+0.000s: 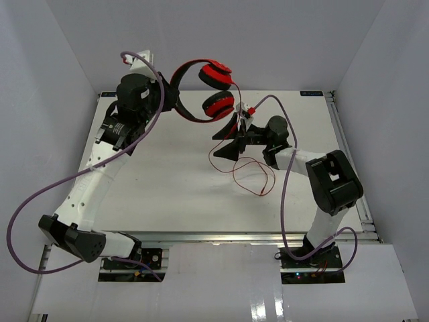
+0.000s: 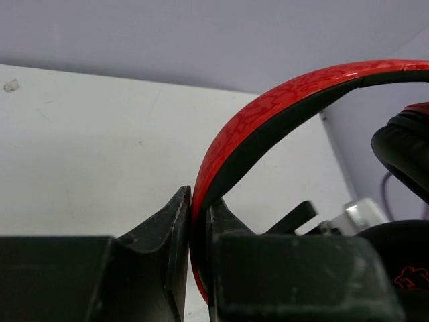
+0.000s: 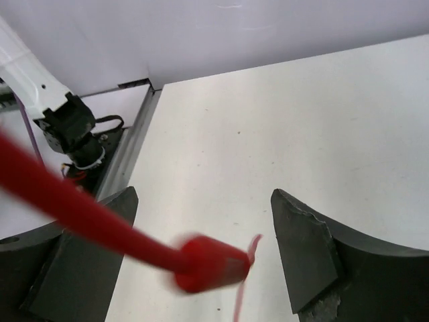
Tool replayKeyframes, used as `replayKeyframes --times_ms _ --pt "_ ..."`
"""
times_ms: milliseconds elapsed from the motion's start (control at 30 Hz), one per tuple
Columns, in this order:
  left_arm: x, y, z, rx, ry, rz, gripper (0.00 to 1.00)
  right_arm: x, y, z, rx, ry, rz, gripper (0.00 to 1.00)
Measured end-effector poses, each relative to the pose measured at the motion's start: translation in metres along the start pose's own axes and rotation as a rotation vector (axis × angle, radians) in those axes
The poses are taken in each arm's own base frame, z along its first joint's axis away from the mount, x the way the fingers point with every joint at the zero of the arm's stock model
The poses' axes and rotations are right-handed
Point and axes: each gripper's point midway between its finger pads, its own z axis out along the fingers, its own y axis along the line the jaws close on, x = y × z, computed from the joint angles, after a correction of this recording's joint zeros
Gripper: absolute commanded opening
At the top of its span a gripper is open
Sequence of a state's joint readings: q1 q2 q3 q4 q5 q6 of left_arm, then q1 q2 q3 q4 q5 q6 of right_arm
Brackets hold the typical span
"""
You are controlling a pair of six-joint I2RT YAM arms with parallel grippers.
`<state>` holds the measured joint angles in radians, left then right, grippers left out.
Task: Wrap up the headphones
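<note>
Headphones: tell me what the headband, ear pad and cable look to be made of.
The headband looks like hard glossy plastic: shiny red crackle pattern outside, matte black inside. The ear pad seems soft, perhaps leatherette over foam: black, dull sheen. The cable has a smooth red sheath, likely rubber or soft plastic, though blurred.

A white table (image 1: 167, 194) sits in soft, even light. Plain pale walls close it in: a back wall (image 1: 268, 40) behind the table and side walls (image 1: 33, 100) left and right of it. A metal rail (image 1: 350, 161) runs along the table's right edge.
</note>
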<state>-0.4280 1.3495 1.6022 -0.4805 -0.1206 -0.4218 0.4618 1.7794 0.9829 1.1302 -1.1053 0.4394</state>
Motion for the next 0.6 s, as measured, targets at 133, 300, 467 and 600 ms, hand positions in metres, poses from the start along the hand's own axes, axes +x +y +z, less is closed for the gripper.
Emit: replayKeyframes --times_ms 133,300,467,600 --pt "-0.034 -0.002 -0.01 0.019 -0.099 -0.128 0.0 0.005 -0.002 0.001 -0.002 -0.017 0.123 0.84" --pt "-0.06 -0.014 -0.023 0.081 -0.171 -0.272 0.0 0.004 0.002 0.009 -0.005 -0.037 0.271 0.81" --pt "-0.068 -0.02 -0.028 0.118 -0.194 -0.366 0.0 0.002 0.013 0.021 -0.028 -0.045 0.32 0.75" --pt "-0.078 -0.013 -0.03 0.098 -0.227 -0.385 0.0 0.008 0.024 0.027 -0.052 -0.034 0.326 0.7"
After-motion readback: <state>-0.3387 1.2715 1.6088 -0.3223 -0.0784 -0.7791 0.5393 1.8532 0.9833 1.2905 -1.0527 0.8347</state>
